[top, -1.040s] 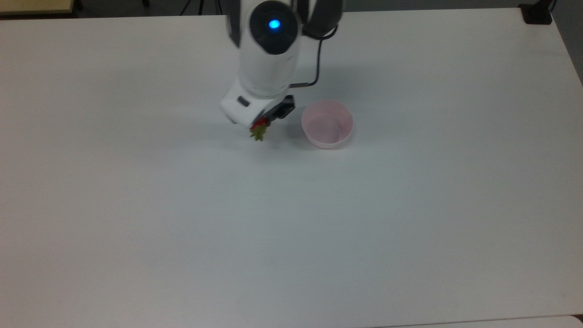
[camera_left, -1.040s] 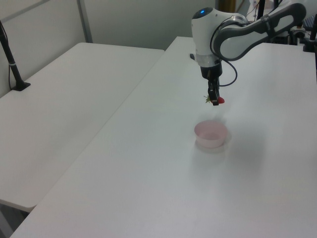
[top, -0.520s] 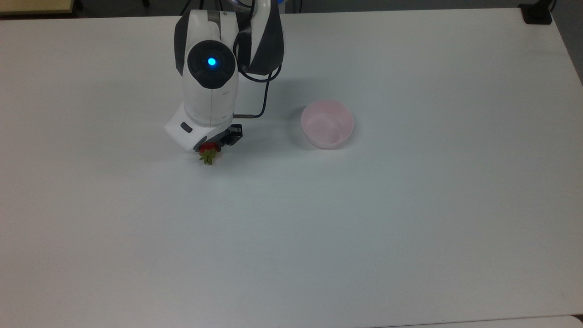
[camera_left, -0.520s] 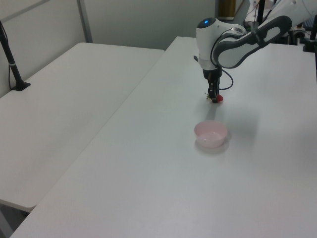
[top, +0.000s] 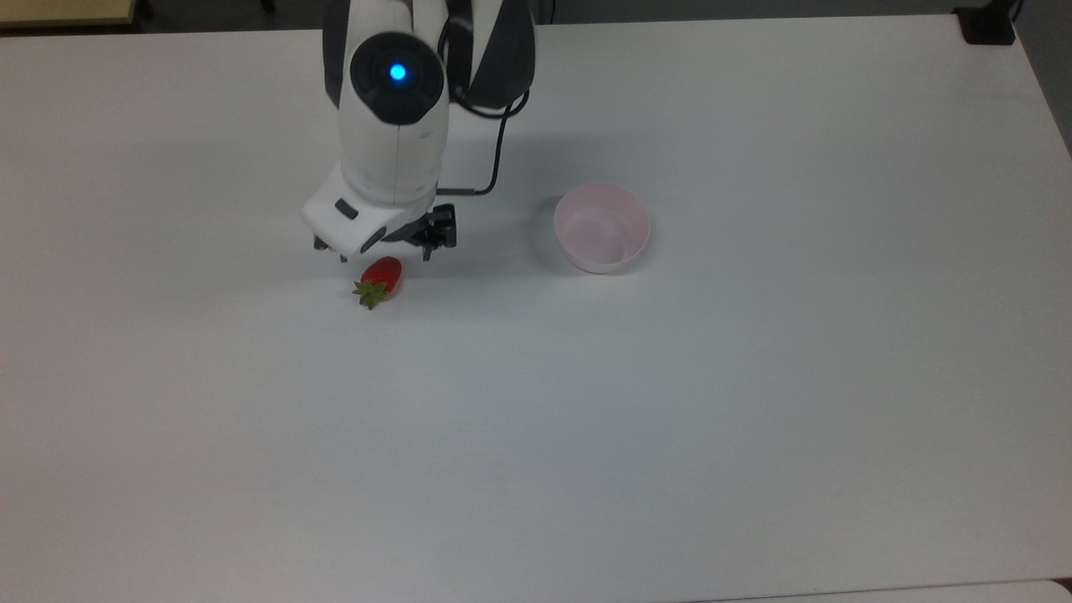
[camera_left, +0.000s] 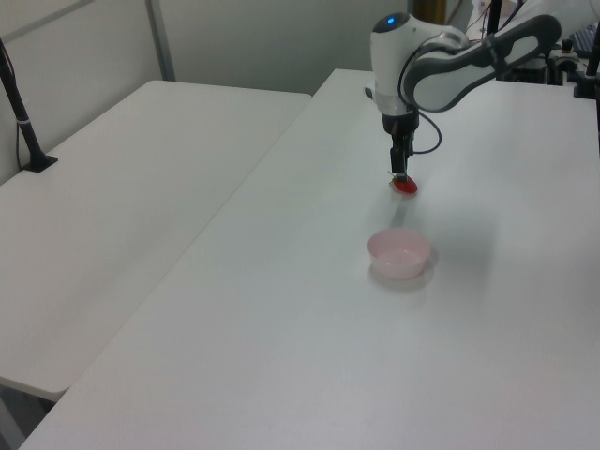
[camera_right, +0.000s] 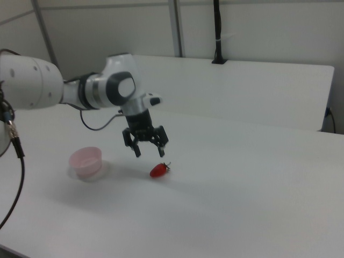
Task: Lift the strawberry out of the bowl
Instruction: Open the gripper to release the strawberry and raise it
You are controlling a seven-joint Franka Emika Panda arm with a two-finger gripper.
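Strawberry [top: 381,279] lies on counter [top: 754,402], outside bowl [top: 601,227], well apart, at bowl's 9 o'clock in top view. End effector [camera_right: 146,142] hovers just above berry, fingers spread wide, holding nothing. Bowl looks empty. You appear past pickup and release; next move likely calls for lifting arm clear without nudging berry.

White arm [top: 394,142] with dark grey joints, blue light, black cable, black two-fingered tool [camera_right: 146,145].
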